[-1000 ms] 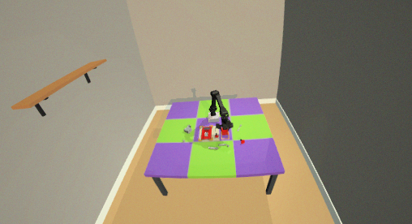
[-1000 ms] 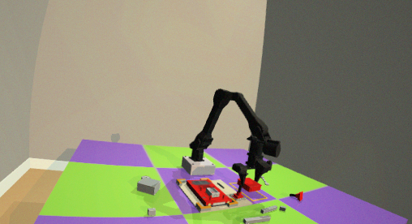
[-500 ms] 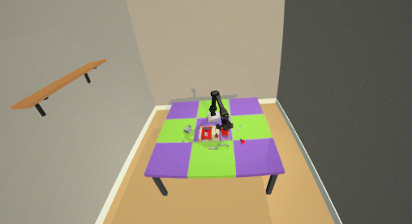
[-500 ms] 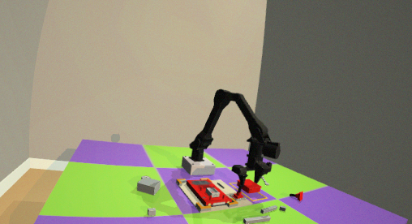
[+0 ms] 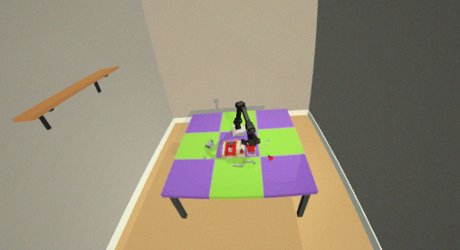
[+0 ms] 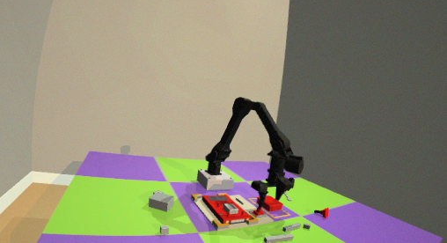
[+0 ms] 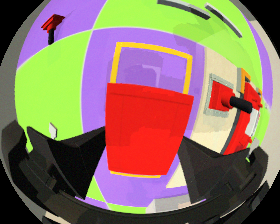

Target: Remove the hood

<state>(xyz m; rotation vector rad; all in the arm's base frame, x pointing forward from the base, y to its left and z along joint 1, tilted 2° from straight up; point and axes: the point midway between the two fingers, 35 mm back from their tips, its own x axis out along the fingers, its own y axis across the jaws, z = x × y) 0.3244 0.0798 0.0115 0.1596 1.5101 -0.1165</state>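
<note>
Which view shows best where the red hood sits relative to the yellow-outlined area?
The wrist view: the hood, held in the claw, fills the middle of the frame and overlaps the yellow outline. The exterior view shows it small, from the side; in the top view it is tiny.

Hood (image 7: 145, 129): wrist view, near edge in plain view; finger contact unseen. Marked area (image 7: 152, 63): near side of its yellow outline shows just past the hood's near edge. Toy car (image 7: 236, 111): partly hidden by the claw at right. Small grey pieces (image 5: 237, 164) on the counter (image 5: 281, 181): top view, too small to identify. Red item (image 5: 270, 158): shape unclear at this scale.
</note>
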